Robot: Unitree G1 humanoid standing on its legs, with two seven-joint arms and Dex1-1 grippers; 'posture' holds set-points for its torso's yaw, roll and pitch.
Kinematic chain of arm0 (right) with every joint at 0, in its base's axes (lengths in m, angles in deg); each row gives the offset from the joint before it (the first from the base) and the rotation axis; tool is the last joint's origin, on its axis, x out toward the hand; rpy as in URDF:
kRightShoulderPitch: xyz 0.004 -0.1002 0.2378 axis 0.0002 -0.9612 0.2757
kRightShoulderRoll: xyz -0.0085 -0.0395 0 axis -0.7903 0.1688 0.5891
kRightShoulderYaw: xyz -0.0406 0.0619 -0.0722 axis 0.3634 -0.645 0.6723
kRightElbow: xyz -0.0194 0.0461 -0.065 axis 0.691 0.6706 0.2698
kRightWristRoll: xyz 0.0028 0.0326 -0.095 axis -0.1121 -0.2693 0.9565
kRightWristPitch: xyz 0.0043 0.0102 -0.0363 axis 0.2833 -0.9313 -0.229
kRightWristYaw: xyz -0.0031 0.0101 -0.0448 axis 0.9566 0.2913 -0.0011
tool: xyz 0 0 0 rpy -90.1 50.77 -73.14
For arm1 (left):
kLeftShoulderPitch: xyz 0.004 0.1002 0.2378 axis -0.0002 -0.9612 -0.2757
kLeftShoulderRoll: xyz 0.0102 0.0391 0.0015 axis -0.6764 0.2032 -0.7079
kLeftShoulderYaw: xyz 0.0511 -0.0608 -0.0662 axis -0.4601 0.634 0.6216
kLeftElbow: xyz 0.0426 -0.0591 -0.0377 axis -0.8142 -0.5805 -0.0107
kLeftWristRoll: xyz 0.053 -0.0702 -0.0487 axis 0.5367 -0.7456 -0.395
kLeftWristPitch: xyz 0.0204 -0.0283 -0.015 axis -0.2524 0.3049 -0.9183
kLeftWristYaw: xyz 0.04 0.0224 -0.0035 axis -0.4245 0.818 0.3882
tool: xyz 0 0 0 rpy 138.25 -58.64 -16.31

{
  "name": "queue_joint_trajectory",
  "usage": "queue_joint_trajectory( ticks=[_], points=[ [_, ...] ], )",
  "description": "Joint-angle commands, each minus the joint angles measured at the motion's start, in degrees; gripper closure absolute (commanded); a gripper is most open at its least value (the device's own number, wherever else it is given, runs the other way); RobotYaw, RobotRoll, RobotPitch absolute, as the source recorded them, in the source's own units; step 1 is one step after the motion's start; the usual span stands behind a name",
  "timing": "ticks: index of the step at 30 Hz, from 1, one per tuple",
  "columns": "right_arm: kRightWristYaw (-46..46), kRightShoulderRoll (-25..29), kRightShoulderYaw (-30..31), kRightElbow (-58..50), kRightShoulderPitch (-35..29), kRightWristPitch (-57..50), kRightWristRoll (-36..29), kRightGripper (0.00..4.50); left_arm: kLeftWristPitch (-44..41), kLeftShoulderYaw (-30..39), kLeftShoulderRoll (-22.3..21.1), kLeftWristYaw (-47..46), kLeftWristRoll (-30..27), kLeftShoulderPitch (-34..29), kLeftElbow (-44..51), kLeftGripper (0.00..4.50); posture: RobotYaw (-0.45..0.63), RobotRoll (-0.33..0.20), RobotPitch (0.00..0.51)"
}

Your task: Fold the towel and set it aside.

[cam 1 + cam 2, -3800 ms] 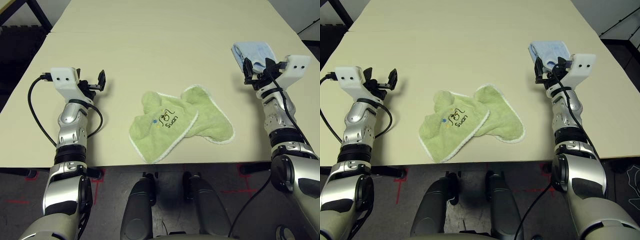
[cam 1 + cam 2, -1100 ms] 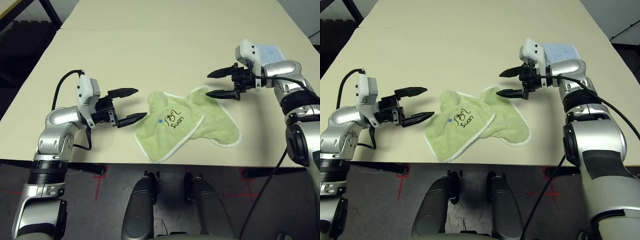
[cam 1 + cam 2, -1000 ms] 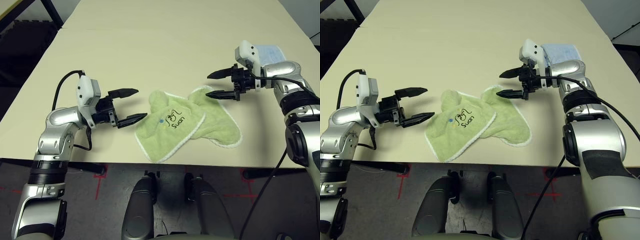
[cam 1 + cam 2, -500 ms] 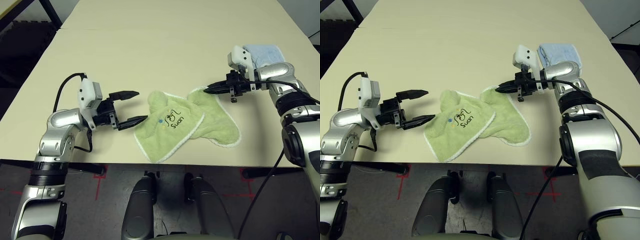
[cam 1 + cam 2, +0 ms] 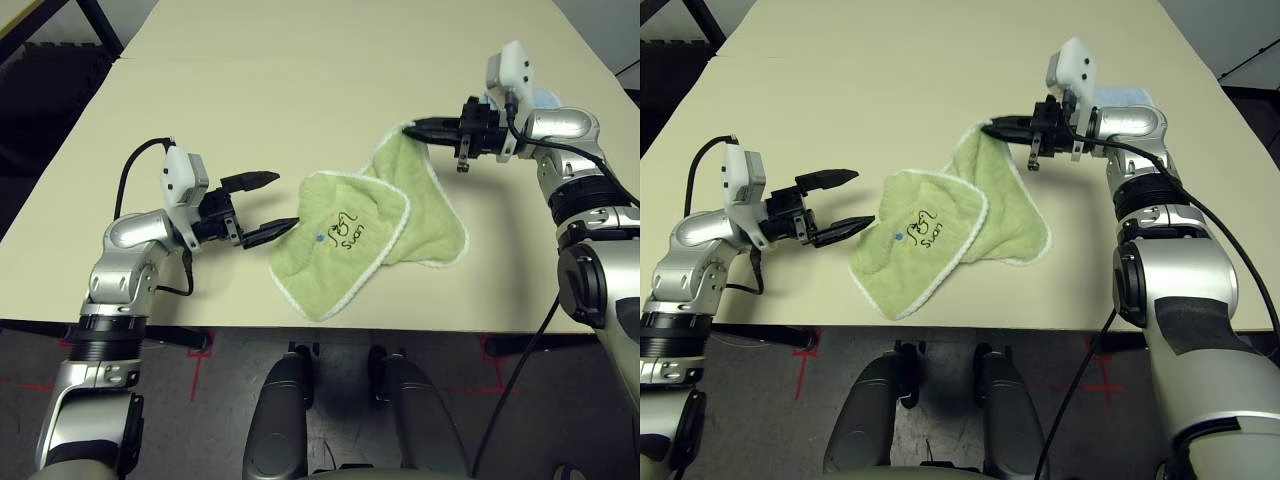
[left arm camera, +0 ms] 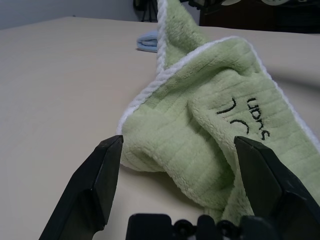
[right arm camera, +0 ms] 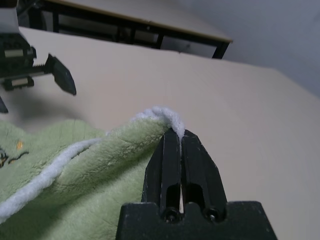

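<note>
Towel (image 5: 385,225) corner pinched, lifted by right claw (image 5: 412,127); left claw (image 5: 285,203) wide, level beside it.

I see my right gripper (image 7: 176,136) closed tight on the white edge of the towel (image 7: 95,167), green cloth hanging from it, left gripper (image 7: 37,75) beyond, over the table (image 7: 240,115)

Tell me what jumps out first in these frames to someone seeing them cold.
The light green towel mid-table, with one white-edged corner pinched in the shut right end effector and lifted off the table. Next, the left end effector, open at the towel's opposite edge without gripping it. A small light blue cloth lies beyond the towel.
</note>
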Motion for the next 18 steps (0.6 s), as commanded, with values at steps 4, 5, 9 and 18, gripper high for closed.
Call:
queue_joint_trajectory(
  ticks=[4, 5, 9, 18],
  points=[
    [-9.8, -4.1, -1.5, -3.7, 0.3, 7.5, -1.6, 4.48, -0.4, -1.6, 2.0, -1.4, 1.9, 2.8, -3.7, 0.00, 0.03, 0.000, 0.173],
    [-11.2, -4.7, -1.6, -3.9, 0.8, 8.6, -1.7, 4.48, -0.4, -1.7, 2.0, -1.3, 2.0, 3.2, -4.0, 0.00, 0.03, 0.000, 0.173],
    [-16.4, -6.4, -2.5, -3.6, 4.1, 12.5, -2.1, 4.48, -0.4, -1.8, 2.0, -0.9, 2.0, 4.4, -5.1, 0.00, 0.03, 0.000, 0.169],
    [-24.8, -4.8, -4.5, 0.5, 14.8, 17.8, -2.6, 4.48, -0.2, -1.5, 1.7, -0.9, 2.0, 4.8, -5.8, 0.00, 0.04, 0.000, 0.163]
  ],
)
